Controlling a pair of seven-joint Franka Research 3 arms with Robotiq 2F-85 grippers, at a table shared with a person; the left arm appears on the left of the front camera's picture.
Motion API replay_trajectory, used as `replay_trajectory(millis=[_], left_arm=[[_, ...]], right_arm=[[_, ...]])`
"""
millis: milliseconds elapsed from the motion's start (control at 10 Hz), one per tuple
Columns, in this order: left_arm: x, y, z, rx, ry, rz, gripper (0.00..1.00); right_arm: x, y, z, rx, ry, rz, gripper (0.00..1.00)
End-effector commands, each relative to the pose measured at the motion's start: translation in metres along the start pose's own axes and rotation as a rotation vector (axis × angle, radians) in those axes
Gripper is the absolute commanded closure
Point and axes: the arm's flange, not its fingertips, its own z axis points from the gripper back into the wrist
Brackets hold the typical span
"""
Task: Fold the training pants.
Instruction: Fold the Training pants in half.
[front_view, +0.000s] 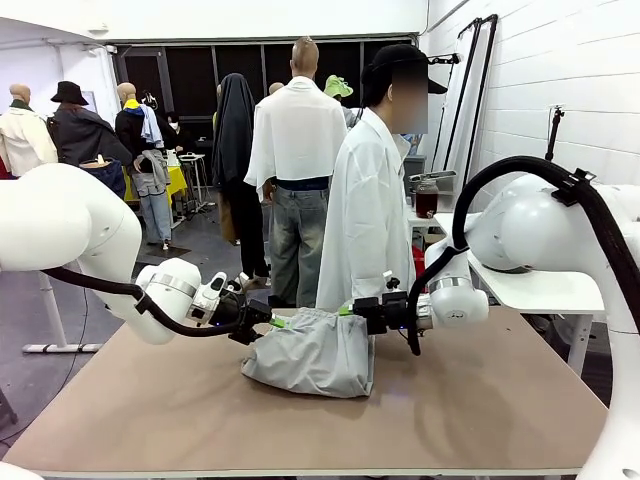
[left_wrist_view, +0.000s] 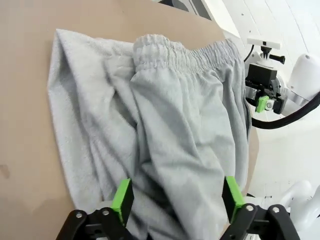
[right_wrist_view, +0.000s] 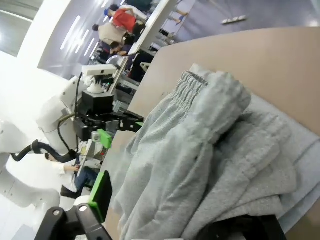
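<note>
Brown tabletop (front_view: 480, 400) is shared with a person in a white coat (front_view: 365, 210) beyond. Near its far middle the training pants (front_view: 310, 352) are heaped, folded over. Both arms are stretched low and level from either side: left gripper (left_wrist_view: 177, 199) and right gripper (front_view: 350, 311) are spread, nothing held (a fold seems just laid). Next, flattening or regrasping is likely needed.

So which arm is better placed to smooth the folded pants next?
Neither clearly. The left gripper and right gripper sit open at opposite ends of the training pants, both level with the top fold. Slight lean to the left: its pads straddle the cloth squarely.
</note>
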Motion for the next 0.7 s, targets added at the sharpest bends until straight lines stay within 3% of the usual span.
replay_trajectory(millis=[0,600], left_arm=[[-0.009,-0.009,0.03,0.034,-0.03,0.016,0.0],[-0.035,-0.028,0.087,0.059,-0.084,-0.01,0.0]], right_arm=[[0.003,0.011,0.016,-0.104,0.013,-0.04,0.0],[0.027,0.03,0.032,-0.356,0.092,-0.051,0.0]])
